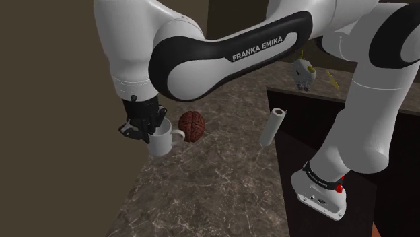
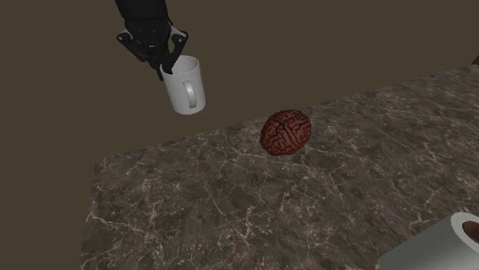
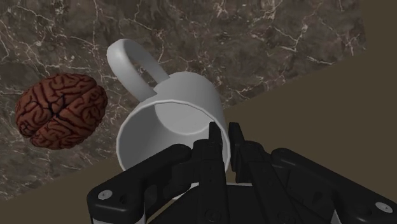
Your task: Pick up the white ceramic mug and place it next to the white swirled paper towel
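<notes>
Black gripper (image 2: 166,66) pinches white mug (image 2: 185,86) by its rim, w/ the mug hanging just below the fingers, clear of the marble counter (image 2: 230,207). Red brain model (image 2: 285,132) sits nr the hand; paper towel roll (image 1: 272,126) lies well apart.

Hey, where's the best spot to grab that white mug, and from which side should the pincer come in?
The rim wall opposite the handle, coming down from above the open mouth. The mug is thin-walled and open-topped, so one finger fits inside and one outside, likely giving a firm pinch. The pincer holds it just so, with the handle clear.
</notes>
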Robot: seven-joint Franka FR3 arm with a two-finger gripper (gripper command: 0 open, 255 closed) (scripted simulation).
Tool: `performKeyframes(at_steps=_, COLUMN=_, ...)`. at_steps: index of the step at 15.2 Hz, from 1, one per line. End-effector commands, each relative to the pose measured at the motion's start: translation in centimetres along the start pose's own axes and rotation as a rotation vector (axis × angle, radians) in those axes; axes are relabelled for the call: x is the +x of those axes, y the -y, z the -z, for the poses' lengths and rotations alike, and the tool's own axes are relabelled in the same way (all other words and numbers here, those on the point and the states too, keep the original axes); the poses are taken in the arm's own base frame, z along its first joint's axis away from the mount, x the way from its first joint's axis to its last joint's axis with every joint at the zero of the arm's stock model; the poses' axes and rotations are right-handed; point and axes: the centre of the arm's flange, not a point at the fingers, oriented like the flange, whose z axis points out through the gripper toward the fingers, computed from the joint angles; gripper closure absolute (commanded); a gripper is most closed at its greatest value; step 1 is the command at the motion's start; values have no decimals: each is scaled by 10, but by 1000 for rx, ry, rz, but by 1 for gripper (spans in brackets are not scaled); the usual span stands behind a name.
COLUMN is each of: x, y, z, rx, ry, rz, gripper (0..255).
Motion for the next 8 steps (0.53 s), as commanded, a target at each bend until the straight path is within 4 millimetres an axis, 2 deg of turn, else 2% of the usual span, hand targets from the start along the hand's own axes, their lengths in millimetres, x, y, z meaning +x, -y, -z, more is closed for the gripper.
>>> performKeyframes(at_steps=1, x=0, y=0, z=11, rx=0, ry=0, rz=0, gripper=255)
performKeyframes(at_steps=8, x=3, y=-1, z=48, rx=0, ry=0, rz=0, gripper=255)
